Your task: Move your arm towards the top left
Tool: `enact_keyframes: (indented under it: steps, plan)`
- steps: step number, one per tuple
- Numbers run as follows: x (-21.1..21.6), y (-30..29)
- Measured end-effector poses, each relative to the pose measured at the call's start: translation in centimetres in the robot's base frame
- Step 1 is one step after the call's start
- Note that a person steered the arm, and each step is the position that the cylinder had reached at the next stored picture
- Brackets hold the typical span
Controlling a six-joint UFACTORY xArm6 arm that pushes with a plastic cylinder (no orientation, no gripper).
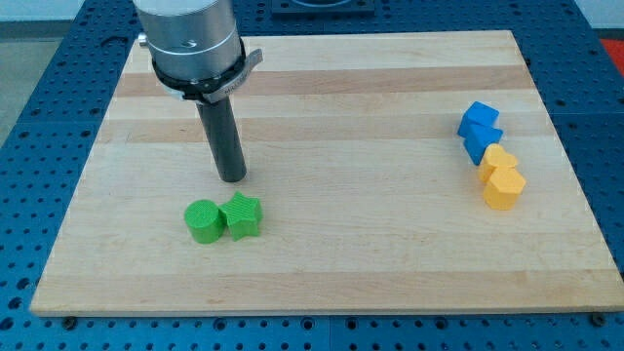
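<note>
1. Nearest the frame's bottom, left of centre, a green cylinder [203, 221] and a green star [243, 215] sit touching side by side on the wooden board [322, 283].
2. Just above them my tip [232, 179] rests on the board, close to the star yet apart from it, pushing nothing; the rod is a plain end with no jaws to open or close.
3. At mid-right, well apart, a blue block pair [481, 131] stacks up-frame of two yellow blocks [502, 179], all bunched together.
4. The rod stands upright under its metal collar at the upper left.
5. I judge the move barely begun: the tip should slide up-frame and leftward over bare wood.
</note>
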State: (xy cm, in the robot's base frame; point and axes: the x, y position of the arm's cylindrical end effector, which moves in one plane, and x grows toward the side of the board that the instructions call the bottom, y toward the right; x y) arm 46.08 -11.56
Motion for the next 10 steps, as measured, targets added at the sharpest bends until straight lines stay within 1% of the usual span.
enact_keyframes:
  steps: [2, 3, 4, 5, 6, 7, 8, 10]
  plan:
    - [0.0, -1.1]
    - [-4.1, -2.0]
    - [-11.1, -3.1]
    - [-13.7, -3.8]
    - [-13.7, -3.8]
    - [-13.7, -7.0]
    - [-14.3, -11.6]
    - [-26.8, -11.0]
